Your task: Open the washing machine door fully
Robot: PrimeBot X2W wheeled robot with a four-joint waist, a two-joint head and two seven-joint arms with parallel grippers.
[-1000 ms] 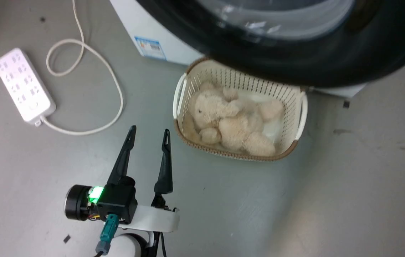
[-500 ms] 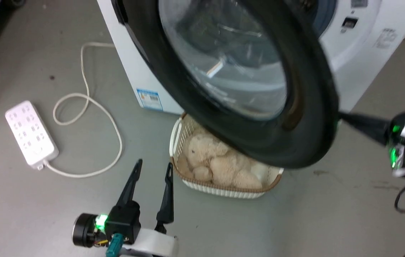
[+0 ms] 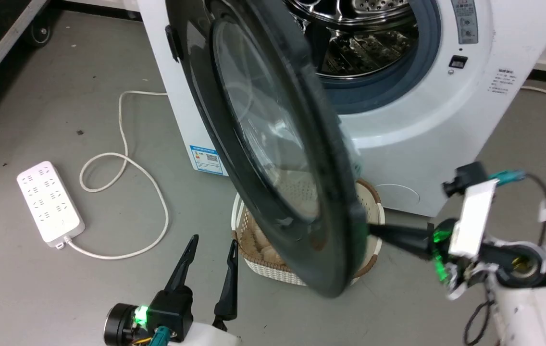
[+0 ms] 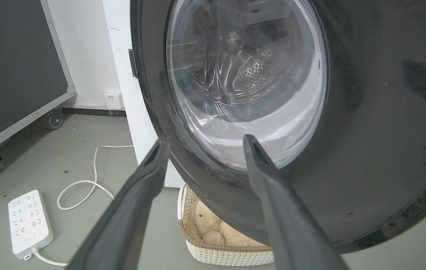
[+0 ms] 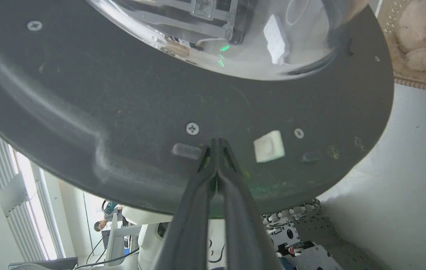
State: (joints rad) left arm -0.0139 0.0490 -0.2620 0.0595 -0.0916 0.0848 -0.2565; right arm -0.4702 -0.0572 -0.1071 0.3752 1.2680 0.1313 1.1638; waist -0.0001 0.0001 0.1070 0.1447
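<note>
1. We're mid-swing: right gripper (image 3: 374,229), jaws pressed together and empty, has its tips against the inner face of the washing machine door (image 3: 273,158), near the lower rim.
2. Door hangs off the machine front's left edge, roughly half open, above the laundry basket (image 3: 266,269).
3. Left gripper (image 3: 215,239): jaws wide, empty, near the door's outer face.
4. Next: push on along the hinge arc; tips may slip.
5. Versus earlier: head camera has lifted, and the door is wider, exposing the drum (image 3: 364,43).

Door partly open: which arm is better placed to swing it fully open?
Right, likely. The shut right gripper has its tips against the inner face of the washing machine door near its lower rim; the open left gripper stands apart.
</note>
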